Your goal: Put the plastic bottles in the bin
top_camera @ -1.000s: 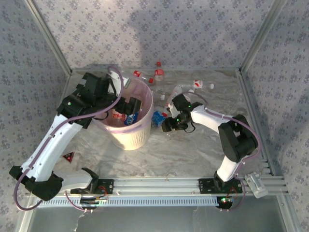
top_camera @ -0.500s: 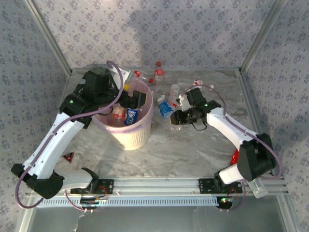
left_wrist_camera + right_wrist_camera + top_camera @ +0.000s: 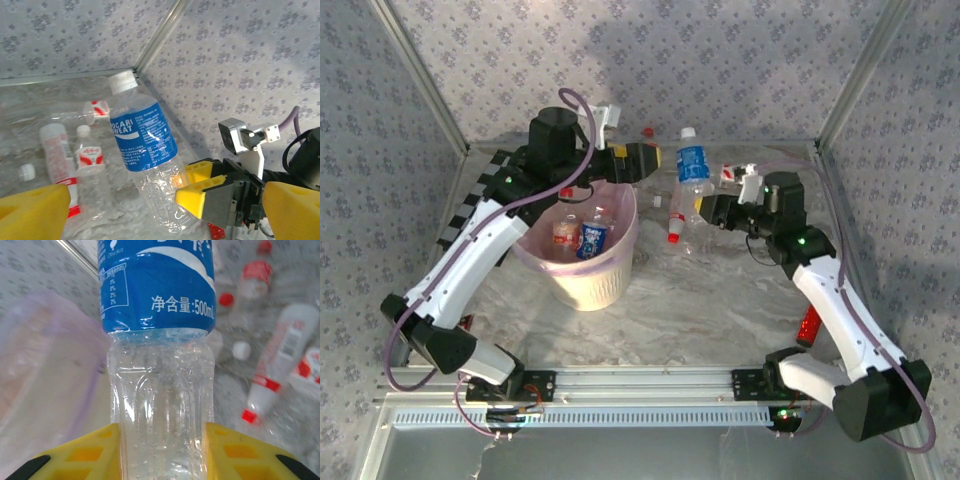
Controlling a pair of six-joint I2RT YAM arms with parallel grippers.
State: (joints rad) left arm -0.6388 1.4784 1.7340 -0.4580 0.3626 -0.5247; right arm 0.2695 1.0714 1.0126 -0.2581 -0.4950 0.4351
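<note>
"Now, where is the blue-label bottle (image 3: 692, 165)?"
"Near upright, cap up, just right of the bin (image 3: 586, 286), raised off the tabletop (image 3: 720, 310); the right tool (image 3: 708, 211) is clamped on its clear lower body."
"And the left tool (image 3: 650, 160)?"
"Near the bin's far rim, fingers (image 3: 35, 210) spread apart. Two bottles (image 3: 567, 232) lie inside the bin; others (image 3: 676, 222) lie right of it."

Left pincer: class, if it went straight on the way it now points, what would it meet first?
The left pincer would most likely meet the clear blue-labelled plastic bottle gripped by the right pincer; depth is unclear.
</note>
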